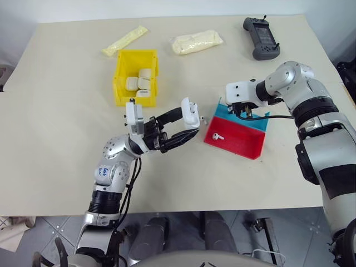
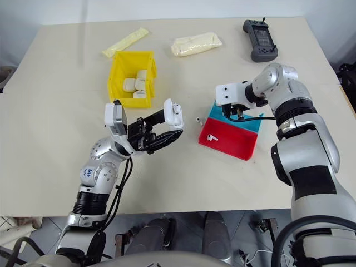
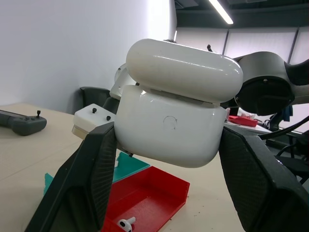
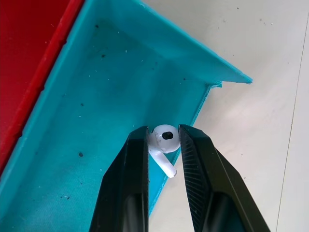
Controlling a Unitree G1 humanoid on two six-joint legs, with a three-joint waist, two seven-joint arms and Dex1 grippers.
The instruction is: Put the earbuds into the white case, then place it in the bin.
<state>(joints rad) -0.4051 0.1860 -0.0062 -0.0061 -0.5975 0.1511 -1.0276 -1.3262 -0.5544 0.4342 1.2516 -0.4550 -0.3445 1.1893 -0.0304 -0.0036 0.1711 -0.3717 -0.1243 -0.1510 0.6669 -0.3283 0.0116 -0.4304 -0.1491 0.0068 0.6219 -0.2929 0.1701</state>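
Head views: the left gripper [image 1: 179, 129] is clamped on a small glossy white rounded plastic charging case [image 1: 190, 110], held raised above the beige table [image 1: 67, 111] with its hinged lid tipped up, presumably so that an earbud can be dropped in. The right gripper [image 1: 243, 110] points down into the teal end of a flat red-and-teal plastic tray [image 1: 236, 142]. Towards the left gripper from it, one tiny glossy white earbud [image 1: 217, 135] lies in the red section; another small white piece [image 1: 203, 119], probably an earbud, sits on the table just outside the tray. The bright yellow rectangular plastic bin [image 1: 136, 77], already holding several similar white cases, stands beyond the left gripper.

Left wrist view: both black fingers [image 3: 89, 174] press the case body from opposite sides, lid ajar; the tray lies below, earbud in its red part.

Right wrist view: the jaws stand narrowly apart, pinching a white earbud [image 4: 164, 137] by its head in the teal corner, stem hanging between the fingers [image 4: 133, 179]. Judged: the pick is under way, insertion not yet done.
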